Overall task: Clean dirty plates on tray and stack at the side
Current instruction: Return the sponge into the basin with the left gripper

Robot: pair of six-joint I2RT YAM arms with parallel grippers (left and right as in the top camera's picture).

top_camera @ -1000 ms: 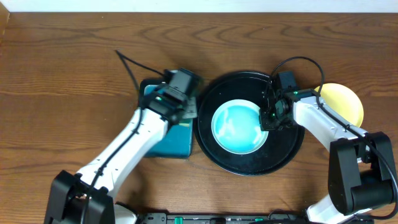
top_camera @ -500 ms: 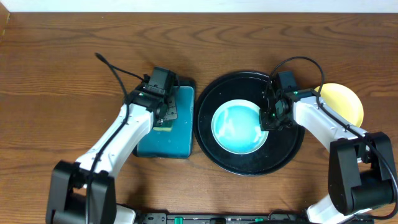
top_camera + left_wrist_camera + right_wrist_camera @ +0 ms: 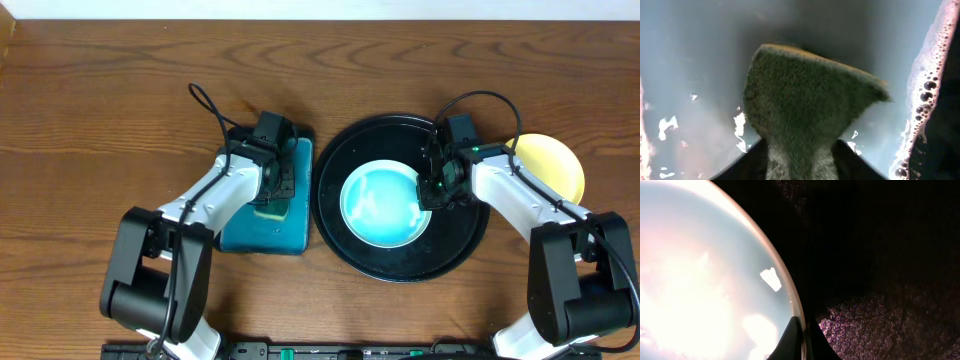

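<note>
Right claw [image 3: 432, 192]: clenched on the rim of the mint plate [image 3: 375, 210]. Wrist view shows both tips pinched together right at the edge, with the plate's bowl spreading out on one side of the claw and bare black tray [image 3: 400, 265] on the other. The plate lies flat, roughly centred on the tray, with a wet sheen; no smear I can make out. Yellow plate [image 3: 555, 165] sits off the tray on the table [image 3: 100, 100], on the far side of the right claw from the mint one, partly covered by that arm. Left claw [image 3: 274, 192]: down in the teal tray [image 3: 255, 240], which sits just beside the black tray. Sponge [image 3: 805, 105] is between its jaws, green scrub face toward the wrist camera, yellow backing on the far edge, and narrowed where the tips flank it. Can't tell whether the claw is squeezing it or has let go. Soapy water under the claw, foam [image 3: 927, 95] along the tray wall at the right of the wrist view.
</note>
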